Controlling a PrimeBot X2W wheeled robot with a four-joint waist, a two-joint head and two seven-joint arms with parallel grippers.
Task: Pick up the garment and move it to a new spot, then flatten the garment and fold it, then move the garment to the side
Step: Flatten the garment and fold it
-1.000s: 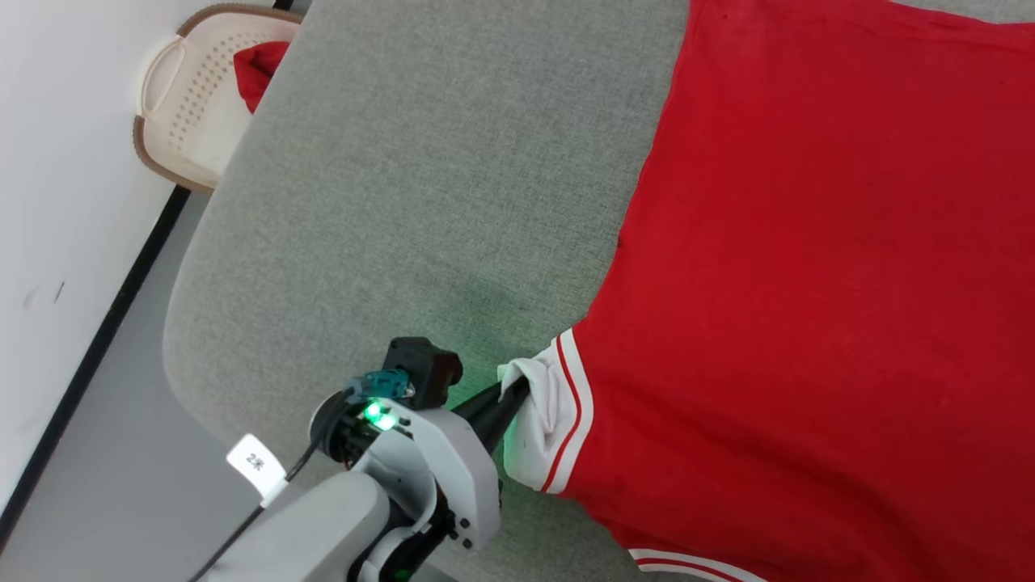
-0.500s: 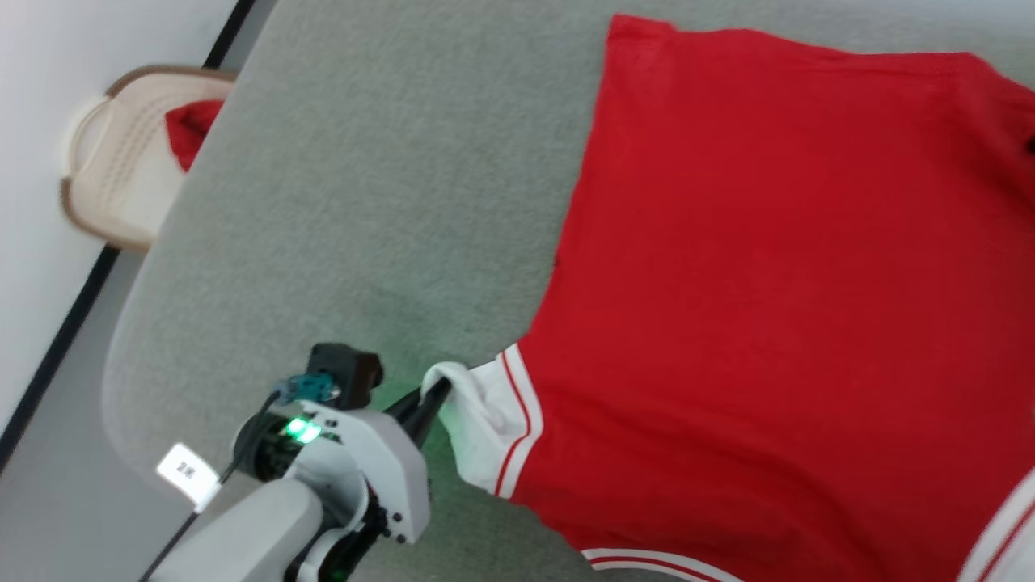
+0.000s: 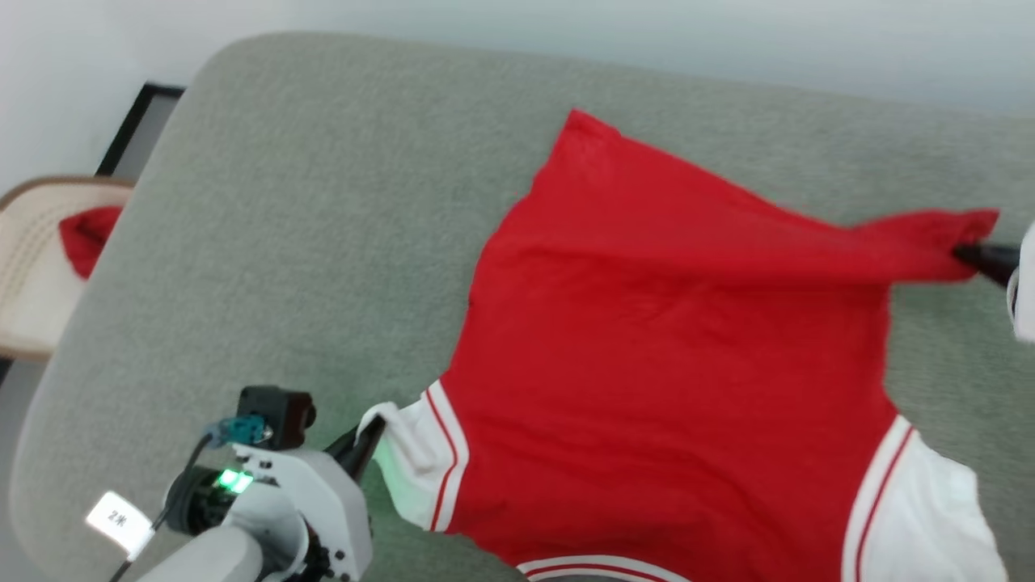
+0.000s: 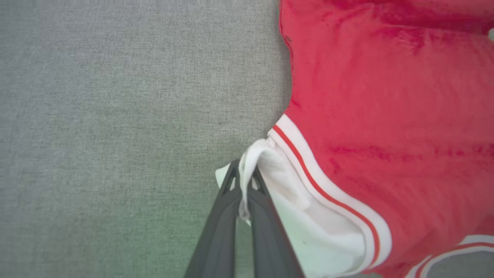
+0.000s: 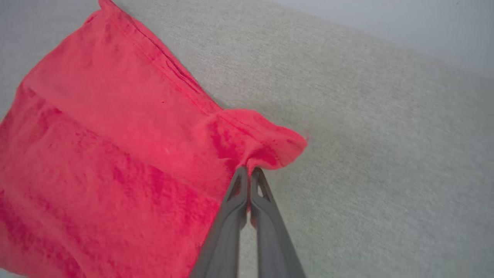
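The garment [image 3: 671, 364], a red jersey with white sleeves and red-white striped trim, lies spread on the grey cushioned surface [image 3: 323, 210]. My left gripper [image 3: 370, 432] is shut on the edge of its white sleeve at the lower left; the left wrist view shows the white cloth [image 4: 278, 185] pinched in my left gripper [image 4: 243, 179]. At the right edge, my right gripper [image 3: 966, 255] is shut on a lifted red hem corner. The right wrist view shows that corner [image 5: 270, 146] bunched at my right gripper [image 5: 249, 173]. The chest numbers are hidden.
A beige perforated basket [image 3: 28, 267] holding a small red cloth [image 3: 85, 242] sits off the surface's left edge. A pale wall [image 3: 647, 40] runs behind the surface. Bare grey cushion lies left of the garment and beyond it.
The head camera has swung right and up, so the whole scene has shifted left. The right gripper and the raised hem corner have come into view. The left gripper still holds the sleeve.
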